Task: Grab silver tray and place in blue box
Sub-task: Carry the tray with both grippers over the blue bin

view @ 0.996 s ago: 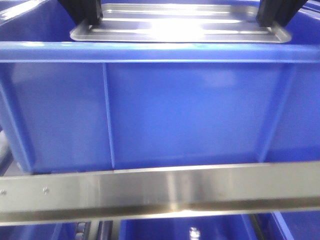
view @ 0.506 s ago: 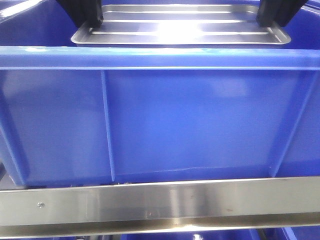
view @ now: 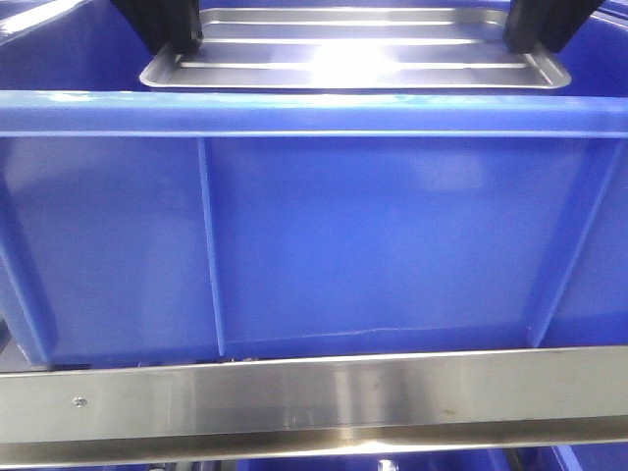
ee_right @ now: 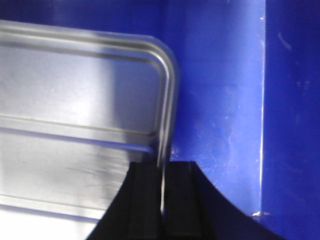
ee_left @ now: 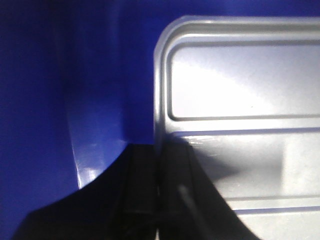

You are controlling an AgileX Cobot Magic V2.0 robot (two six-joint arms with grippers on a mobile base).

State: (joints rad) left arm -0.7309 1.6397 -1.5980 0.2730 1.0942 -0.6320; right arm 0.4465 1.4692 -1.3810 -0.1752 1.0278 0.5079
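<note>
Comparing the front view with its two earlier pictures shows one shift and then a standstill. A second ago the blue box (view: 392, 226) and the steel rail (view: 314, 392) in front of it sit higher in the frame, while from half a second ago to now neither they nor the load move visibly. At the left, the left gripper (ee_left: 157, 155) is clamped on the short left rim of the silver tray (view: 353, 59), one finger on each side of the flange. The tray hangs level over the box's opening, just behind the near wall's rolled rim, ridges facing up; whether it touches the box floor cannot be told. At the right, the right gripper (ee_right: 162, 172) is clenched on the opposite short rim in the same manner, with the box's right wall just beside it. No desk edge or corner is in view for reference. Judgement: transport is complete and the arms are settled; lowering the tray to the floor and releasing both rims remain.
</note>
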